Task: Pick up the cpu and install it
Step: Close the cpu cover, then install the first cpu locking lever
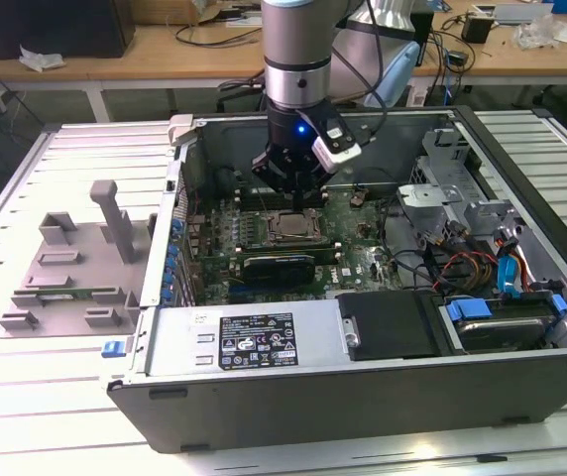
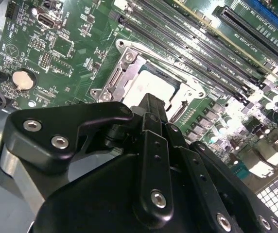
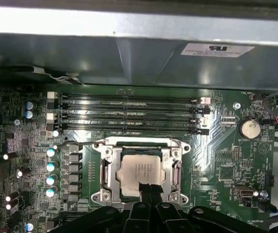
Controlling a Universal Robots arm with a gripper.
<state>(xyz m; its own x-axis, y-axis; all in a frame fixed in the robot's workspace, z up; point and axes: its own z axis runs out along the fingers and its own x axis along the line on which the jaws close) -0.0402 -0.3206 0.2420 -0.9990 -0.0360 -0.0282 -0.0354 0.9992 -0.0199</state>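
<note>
One cpu (image 3: 140, 167) lies in its socket (image 3: 107, 171); my claw (image 3: 147, 188), clenched empty, hovers over it. Seating step, I judge; gentleness needed.

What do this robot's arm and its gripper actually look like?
The arm is a silvery-grey cylinder with dark rings, ending in a black wrist with a small blue light. A small white-and-black box sits on its side. The gripper is black, built of jointed bars with silver screw heads.

readable text: none | white sticker (image 3: 217, 49): print illegible | black sticker (image 1: 256, 340): print illegible | cpu (image 3: 141, 171): markings too small
</note>
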